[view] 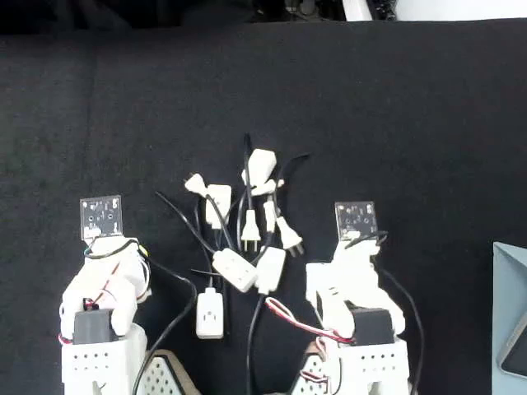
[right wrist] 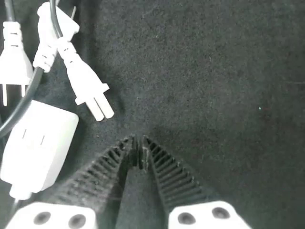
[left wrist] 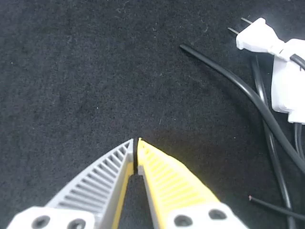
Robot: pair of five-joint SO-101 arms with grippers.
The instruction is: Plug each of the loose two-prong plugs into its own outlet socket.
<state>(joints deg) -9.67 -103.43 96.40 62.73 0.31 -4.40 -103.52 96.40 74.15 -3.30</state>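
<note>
Several white outlet sockets and two-prong plugs on black cords lie tangled mid-table between the arms. One plug (view: 194, 183) lies beside a socket (view: 218, 204); another plug (view: 251, 228) points at two sockets (view: 235, 270) (view: 270, 270). A lone socket (view: 209, 314) lies nearer the arm bases. My left gripper (left wrist: 136, 143), grey and yellow, is shut over bare cloth, well apart from a plug (left wrist: 255, 36) and its socket (left wrist: 288, 81). My right gripper (right wrist: 138, 140) is shut and holds nothing, beside a socket (right wrist: 40, 145), a notched plug (right wrist: 88, 86) and a two-prong plug (right wrist: 12, 62).
Black cloth covers the whole table (view: 412, 123). A grey-blue box (view: 510, 313) stands at the right edge. Loose black cords (left wrist: 238, 90) run between the sockets. Each arm carries a square circuit board (view: 101, 218) (view: 356, 220).
</note>
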